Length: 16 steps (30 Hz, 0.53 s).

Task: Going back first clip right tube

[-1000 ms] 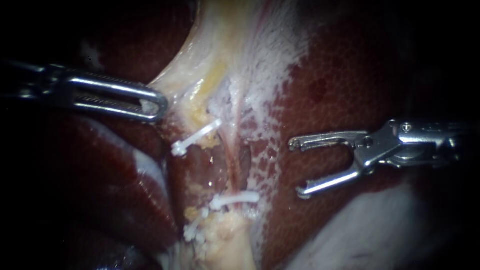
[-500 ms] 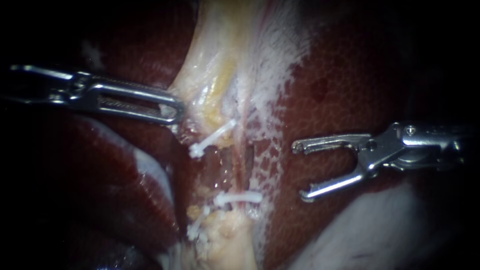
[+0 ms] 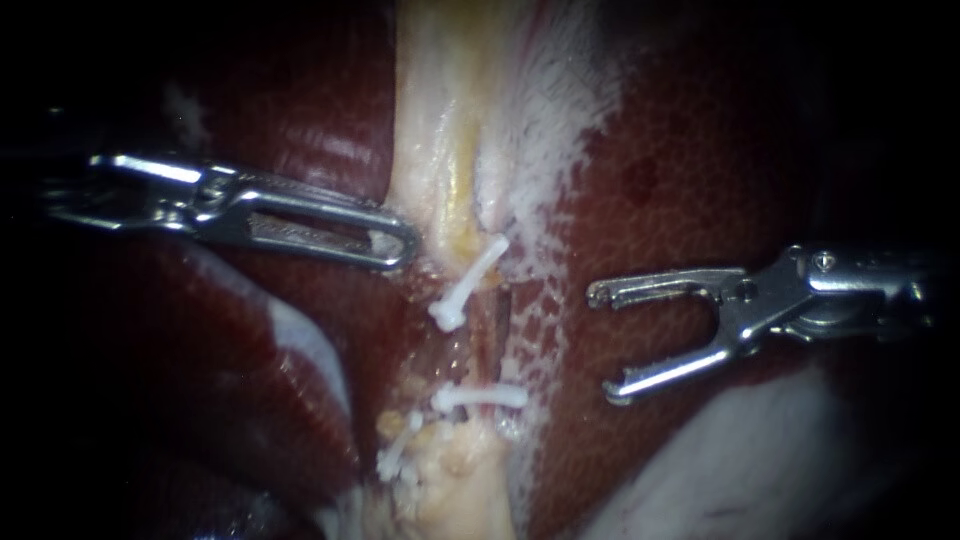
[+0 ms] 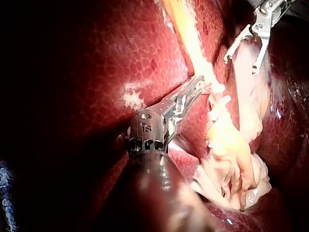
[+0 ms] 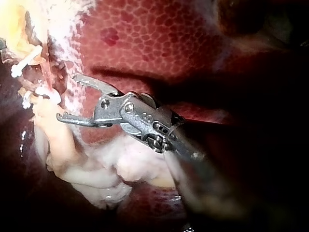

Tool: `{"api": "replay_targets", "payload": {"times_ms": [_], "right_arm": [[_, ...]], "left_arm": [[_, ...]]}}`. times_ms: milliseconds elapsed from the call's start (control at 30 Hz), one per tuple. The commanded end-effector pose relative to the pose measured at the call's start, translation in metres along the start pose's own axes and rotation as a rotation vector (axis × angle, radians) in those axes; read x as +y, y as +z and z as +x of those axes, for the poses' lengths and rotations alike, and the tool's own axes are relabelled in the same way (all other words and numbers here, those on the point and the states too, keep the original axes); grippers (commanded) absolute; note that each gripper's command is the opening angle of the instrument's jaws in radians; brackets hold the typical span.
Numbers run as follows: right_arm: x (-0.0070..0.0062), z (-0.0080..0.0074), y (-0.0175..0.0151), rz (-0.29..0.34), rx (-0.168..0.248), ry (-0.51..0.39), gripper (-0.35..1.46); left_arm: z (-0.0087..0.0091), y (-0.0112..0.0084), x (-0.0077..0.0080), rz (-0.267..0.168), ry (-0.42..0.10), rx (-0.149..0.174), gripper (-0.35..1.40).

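Holding my left instrument [image 3: 403, 243] in from the left, jaws pressed close together with the edge of the pale band [image 3: 432, 140] nipped at their tip. The left wrist view agrees: the jaw tip meets that pale strand with no gap visible.

Right instrument [image 3: 600, 344] comes in from the right, jaws spread wide and empty, hovering over the dark red liver [image 3: 700, 180] and touching no tube or clip. Its lower jaw tip is near the lower clip but clearly apart from it.

Task area sits between the two instruments. A thin reddish tube [image 3: 492, 335] runs down from the pale band. The upper clip [image 3: 468, 283], white, lies tilted just below the left jaws' tip. The lower clip [image 3: 480, 397], white, lies crosswise over the tube, roughly level. A third clip [image 3: 398, 458] sits lower, to the left, against yellowish fatty tissue. I cannot tell which of these counts as the first clip on the right tube.

In the right wrist view the clips show ahead of the open jaws, well apart from them.
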Motion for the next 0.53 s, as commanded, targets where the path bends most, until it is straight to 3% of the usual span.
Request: {"api": "replay_targets", "payload": {"times_ms": [33, 533], "right_arm": [[0.0000, 0.0000, 0.0001, 0.000, 0.000, 0.001, 0.60], [-0.0002, 0.0004, 0.0001, 0.000, 0.000, 0.003, 0.60]], "left_arm": [[0.0000, 0.0000, 0.0000, 0.002, 0.001, 0.001, -0.35], [0.0000, 0.0000, -0.0004, 0.004, 0.002, 0.002, -0.35]]}}
